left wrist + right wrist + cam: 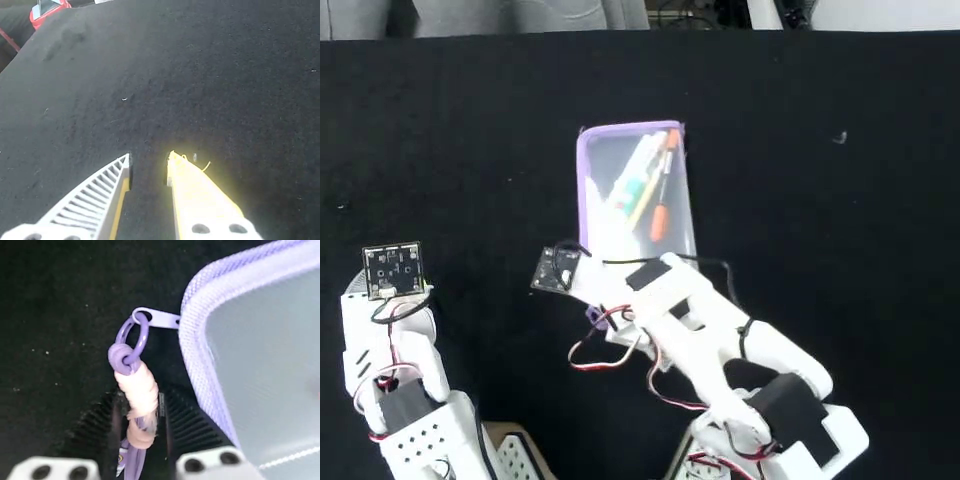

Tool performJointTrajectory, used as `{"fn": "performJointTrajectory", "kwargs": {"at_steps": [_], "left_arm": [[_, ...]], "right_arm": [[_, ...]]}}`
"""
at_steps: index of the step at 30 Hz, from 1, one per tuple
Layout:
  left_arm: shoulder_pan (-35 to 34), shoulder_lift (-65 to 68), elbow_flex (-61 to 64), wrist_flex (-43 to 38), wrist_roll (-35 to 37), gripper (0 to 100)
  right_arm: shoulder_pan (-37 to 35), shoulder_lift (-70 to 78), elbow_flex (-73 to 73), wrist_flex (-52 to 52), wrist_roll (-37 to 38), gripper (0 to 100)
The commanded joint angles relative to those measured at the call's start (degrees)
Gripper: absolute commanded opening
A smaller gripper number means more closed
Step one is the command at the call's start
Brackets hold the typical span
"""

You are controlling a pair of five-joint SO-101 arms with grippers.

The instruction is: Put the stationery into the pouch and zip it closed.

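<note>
The right gripper (140, 402) had its fingers (187, 420) clamped on the purple zipper pull (139, 382) at the near end of the pouch (592, 190), with stationery (650, 185) inside. The left gripper (149, 167) hung just over the black surface (210, 75), fingers (195, 200) slightly apart and empty.

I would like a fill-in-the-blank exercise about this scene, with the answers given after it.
1. The pouch has a ____ border.
2. The stationery lies ____ the pouch.
3. The right tool is ____ on the zipper cord.
4. The left tool, above the table, holds ____.
Answers: purple; inside; shut; nothing.
</note>
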Motion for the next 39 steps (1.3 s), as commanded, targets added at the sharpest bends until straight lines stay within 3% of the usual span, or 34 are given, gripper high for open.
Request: {"fn": "performJointTrajectory", "kwargs": {"at_steps": [1,10,17,22,28,34,39], "left_arm": [[-0.48,-0.53,1.45,0.26,0.79,13],[0.40,-0.53,1.45,-0.35,0.62,13],[7.87,-0.53,0.92,-0.35,0.53,13],[13.67,-0.62,0.84,-0.35,-5.63,13],[20.26,-0.62,-2.24,-0.18,-7.91,14],[28.70,-0.62,-6.02,0.09,-7.82,31],[35.56,-0.62,-7.60,0.09,-7.82,31]], "right_arm": [[-1.41,-0.48,-4.18,1.14,-0.62,1.1],[4.75,-0.48,-21.23,17.85,-4.66,1.1],[5.80,-0.57,-36.97,29.19,-7.91,1.1],[5.80,-0.57,-48.04,36.40,-9.93,1.1],[5.80,-0.57,-60.79,43.78,-11.87,1.1],[5.80,-0.57,-71.69,50.64,-11.96,1.1],[6.07,-0.57,-76.18,51.69,-14.07,1.1]]}}
